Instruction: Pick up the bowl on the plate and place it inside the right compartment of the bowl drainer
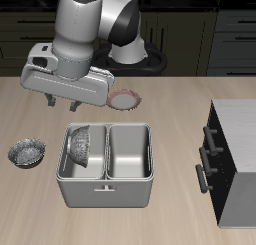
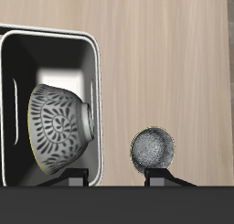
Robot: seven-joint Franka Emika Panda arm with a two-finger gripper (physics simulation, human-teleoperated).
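The grey bowl [image 1: 81, 144] [image 2: 59, 123] lies tipped on its side inside the right compartment [image 1: 76, 173] [image 2: 46, 63] of the bowl drainer [image 1: 105, 191] [image 2: 95, 81], leaning against the well's wall. Its patterned underside faces the wrist camera. My gripper [image 1: 66, 104] [image 2: 117, 179] hovers above that well, open, with nothing between its fingers. The white plate [image 1: 124, 99] with the reddish rim sits farther back on the table with no bowl on it, partly hidden behind my hand.
A second, look-alike grey bowl [image 1: 27, 152] [image 2: 153, 148] stands upright on the table beside the drainer. A dark cabinet [image 1: 232, 159] with bar handles stands at the other side of the drainer. The drainer's other well [image 1: 130, 154] holds nothing.
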